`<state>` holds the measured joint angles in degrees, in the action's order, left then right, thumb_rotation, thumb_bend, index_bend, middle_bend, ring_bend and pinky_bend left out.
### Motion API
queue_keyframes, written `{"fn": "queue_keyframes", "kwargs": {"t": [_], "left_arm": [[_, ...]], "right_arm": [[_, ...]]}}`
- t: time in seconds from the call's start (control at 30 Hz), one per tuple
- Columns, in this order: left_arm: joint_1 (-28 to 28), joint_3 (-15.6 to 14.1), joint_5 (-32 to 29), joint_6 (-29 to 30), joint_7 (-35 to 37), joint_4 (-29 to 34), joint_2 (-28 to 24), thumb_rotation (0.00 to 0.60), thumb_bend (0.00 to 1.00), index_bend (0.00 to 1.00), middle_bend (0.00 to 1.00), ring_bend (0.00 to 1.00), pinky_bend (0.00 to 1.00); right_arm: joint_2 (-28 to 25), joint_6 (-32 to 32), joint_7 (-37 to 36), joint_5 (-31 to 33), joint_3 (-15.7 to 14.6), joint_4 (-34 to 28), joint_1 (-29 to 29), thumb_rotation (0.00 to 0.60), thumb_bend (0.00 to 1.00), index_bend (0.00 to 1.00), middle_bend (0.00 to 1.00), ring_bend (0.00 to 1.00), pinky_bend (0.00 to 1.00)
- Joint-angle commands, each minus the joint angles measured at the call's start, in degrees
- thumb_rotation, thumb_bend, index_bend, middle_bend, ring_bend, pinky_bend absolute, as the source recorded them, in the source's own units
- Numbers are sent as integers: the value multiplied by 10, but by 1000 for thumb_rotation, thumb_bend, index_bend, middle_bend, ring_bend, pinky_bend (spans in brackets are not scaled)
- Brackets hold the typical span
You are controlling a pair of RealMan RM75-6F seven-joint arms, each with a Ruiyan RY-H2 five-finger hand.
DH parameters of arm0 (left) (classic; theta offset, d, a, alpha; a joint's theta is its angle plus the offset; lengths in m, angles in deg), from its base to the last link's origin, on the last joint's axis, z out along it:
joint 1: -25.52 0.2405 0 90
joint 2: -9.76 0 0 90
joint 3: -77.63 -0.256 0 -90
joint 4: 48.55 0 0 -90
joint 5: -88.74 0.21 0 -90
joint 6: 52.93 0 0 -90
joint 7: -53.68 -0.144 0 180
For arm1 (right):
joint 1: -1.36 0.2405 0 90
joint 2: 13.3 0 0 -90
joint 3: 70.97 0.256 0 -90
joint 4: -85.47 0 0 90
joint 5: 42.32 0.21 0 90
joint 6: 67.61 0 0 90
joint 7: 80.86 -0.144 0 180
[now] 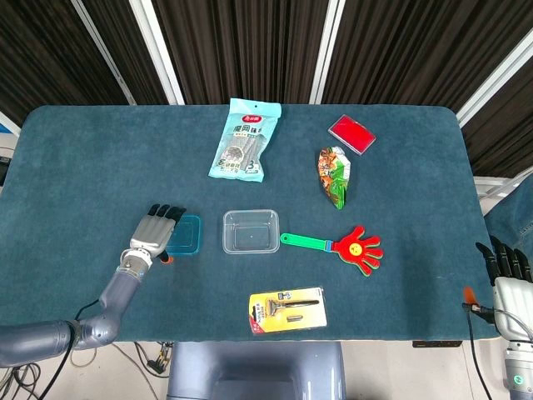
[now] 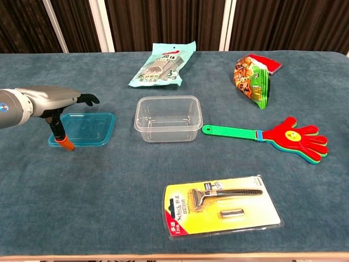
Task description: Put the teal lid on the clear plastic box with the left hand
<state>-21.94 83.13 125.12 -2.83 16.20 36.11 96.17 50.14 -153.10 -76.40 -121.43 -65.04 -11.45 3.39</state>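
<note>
The teal lid (image 1: 186,235) (image 2: 89,129) lies flat on the blue table, left of the clear plastic box (image 1: 250,231) (image 2: 168,117), which stands upright and holds nothing. My left hand (image 1: 155,231) (image 2: 60,100) hovers over the lid's left half with its fingers stretched out flat and apart, holding nothing. Its thumb (image 2: 61,134) points down at the lid's near left corner. Whether it touches the lid I cannot tell. My right hand (image 1: 505,265) shows at the head view's lower right corner, off the table, fingers apart and holding nothing.
A red and green hand clapper (image 1: 348,246) lies right of the box. A packaged razor (image 1: 287,309) sits near the front edge. At the back lie a teal packet (image 1: 244,139), a snack bag (image 1: 335,175) and a red case (image 1: 351,133).
</note>
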Motion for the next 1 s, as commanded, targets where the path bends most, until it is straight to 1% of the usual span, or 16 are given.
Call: {"fn": "queue_keyframes", "kwargs": {"t": [0.03,0.77,1.0], "left_arm": [[-3,-3,-5,-1,-1,-5,4,600,79,37,86,0,0],[-24,-14,-28,-1,-12,-39,25,600,82,39,108,0,0],[-32,-17,-39,-5,-20,-49,34,600,92,55,139,0,0]], "right_arm": [[0,0,0,2,1,-1,0,600,407,119,29,27,0],[-1,6,6,18,4,-6,-1,600,407,120,28,27,0],[-1,7,6,20,4,-6,-2,600,407,120,28,27,0]]}}
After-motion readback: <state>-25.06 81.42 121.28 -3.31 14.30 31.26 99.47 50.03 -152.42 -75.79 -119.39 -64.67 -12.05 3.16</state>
